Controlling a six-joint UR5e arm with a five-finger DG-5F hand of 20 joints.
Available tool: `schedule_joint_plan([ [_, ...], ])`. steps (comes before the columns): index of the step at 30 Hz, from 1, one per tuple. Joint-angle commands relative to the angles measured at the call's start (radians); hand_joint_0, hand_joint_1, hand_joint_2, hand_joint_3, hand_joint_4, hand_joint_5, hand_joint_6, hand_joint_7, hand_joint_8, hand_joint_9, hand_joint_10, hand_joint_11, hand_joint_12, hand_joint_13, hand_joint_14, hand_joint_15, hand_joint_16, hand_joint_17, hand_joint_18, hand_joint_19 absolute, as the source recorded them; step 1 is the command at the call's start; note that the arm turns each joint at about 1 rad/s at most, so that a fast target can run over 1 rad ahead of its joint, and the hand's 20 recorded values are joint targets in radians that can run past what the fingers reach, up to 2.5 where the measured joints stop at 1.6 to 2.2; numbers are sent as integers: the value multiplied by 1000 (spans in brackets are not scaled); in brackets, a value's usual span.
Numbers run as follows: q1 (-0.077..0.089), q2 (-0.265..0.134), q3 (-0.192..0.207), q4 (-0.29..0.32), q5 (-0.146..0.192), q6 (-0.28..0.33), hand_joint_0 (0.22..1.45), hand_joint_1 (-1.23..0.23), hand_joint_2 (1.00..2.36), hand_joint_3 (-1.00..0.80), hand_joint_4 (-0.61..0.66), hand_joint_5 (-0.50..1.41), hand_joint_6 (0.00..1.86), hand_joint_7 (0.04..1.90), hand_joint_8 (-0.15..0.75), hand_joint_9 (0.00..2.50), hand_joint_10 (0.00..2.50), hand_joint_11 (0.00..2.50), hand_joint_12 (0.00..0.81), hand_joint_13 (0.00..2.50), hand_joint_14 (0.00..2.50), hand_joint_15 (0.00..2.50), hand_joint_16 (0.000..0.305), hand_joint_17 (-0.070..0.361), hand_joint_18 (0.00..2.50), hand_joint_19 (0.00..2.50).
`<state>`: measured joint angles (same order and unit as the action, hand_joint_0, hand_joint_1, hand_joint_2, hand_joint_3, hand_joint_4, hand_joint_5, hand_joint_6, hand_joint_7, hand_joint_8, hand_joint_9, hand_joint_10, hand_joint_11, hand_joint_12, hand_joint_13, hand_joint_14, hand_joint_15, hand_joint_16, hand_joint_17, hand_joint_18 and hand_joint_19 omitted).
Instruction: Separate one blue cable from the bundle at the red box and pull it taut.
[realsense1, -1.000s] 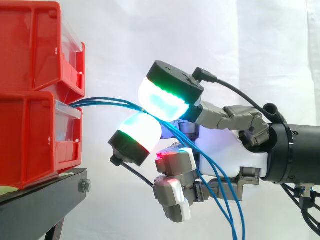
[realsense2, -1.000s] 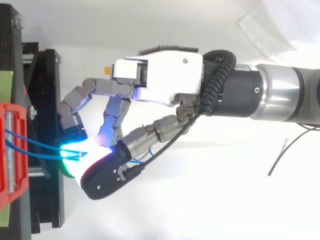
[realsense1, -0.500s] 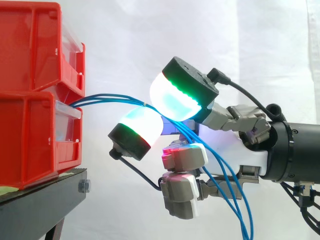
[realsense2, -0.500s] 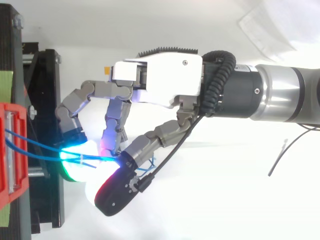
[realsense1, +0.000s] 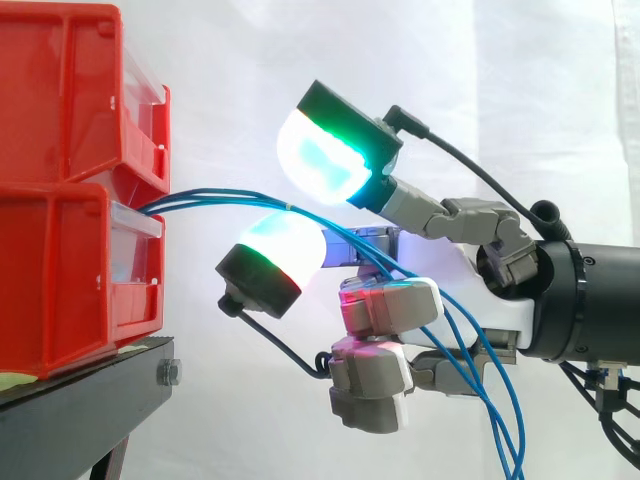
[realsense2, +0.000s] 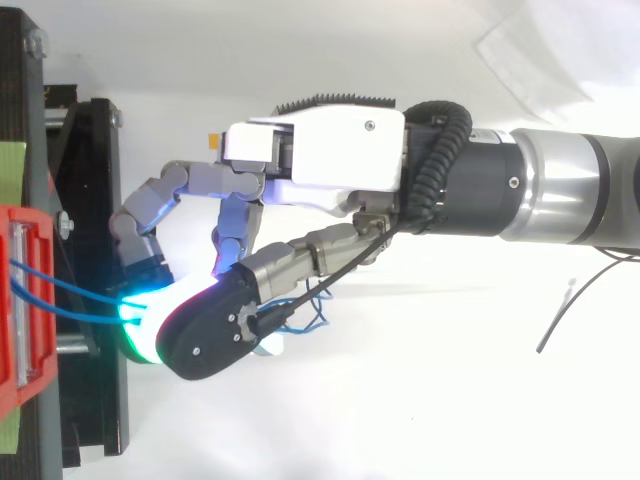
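Observation:
Several blue cables (realsense1: 220, 195) leave the front of the lower red bin (realsense1: 60, 270) and run right in a loose bundle, then drop past the hand (realsense2: 320, 170) to the bottom right. They lie over the top of the lower glowing pad (realsense1: 280, 250). The upper green-white pad (realsense1: 320, 160) stands above them with a gap and does not touch them. The other fingers (realsense1: 385, 305) are curled low in front of the palm, and the cables pass behind them. In the top view the cables (realsense2: 70, 290) reach from the red bin (realsense2: 15, 300) to the cyan glow.
A second red bin (realsense1: 60, 90) is stacked on the lower one, both on the black stand (realsense1: 90, 400). The hand hangs just off the stand's edge (realsense2: 95, 200). A thin dark wire (realsense2: 565, 310) lies on the white surface to the right.
The upper pad has lifted off the cables and off the lower pad, opening a gap. The curled lower fingers have shifted slightly right. The cables sag more loosely beside the palm.

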<state>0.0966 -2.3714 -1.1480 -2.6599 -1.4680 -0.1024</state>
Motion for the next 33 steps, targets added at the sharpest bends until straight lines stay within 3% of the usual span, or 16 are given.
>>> schedule_joint_plan([
  [1,2,0,2,0,0,-2,608,-559,1000,-500,-21,-98,893,1210,303,1516,29,1040,340,1384,31,854,47,106,1131,1000],
  [7,0,0,2,-2,0,-3,661,-818,1004,-451,14,-107,898,1225,300,1467,29,1051,340,1377,31,866,48,107,1123,994],
  [9,2,0,2,0,0,-3,719,-892,1002,-480,-38,-112,903,1249,297,1455,27,1049,338,1366,30,872,47,105,1113,974],
  [15,2,0,1,0,0,-3,751,-965,1000,-500,-130,-112,914,1277,296,1477,28,1063,329,1354,31,874,45,102,1101,952],
  [19,2,0,2,0,0,-3,713,-984,1000,-500,-111,-107,921,1238,288,1487,27,1078,326,1353,32,887,45,101,1096,964],
  [24,3,0,2,0,0,-3,560,-936,1000,-500,-18,-95,916,1166,297,1521,29,1084,339,1369,29,899,48,107,1099,983],
  [33,3,0,2,0,0,-3,475,-870,1000,-500,-7,-88,911,1102,309,1548,25,1049,361,1391,28,872,55,124,1129,957],
])
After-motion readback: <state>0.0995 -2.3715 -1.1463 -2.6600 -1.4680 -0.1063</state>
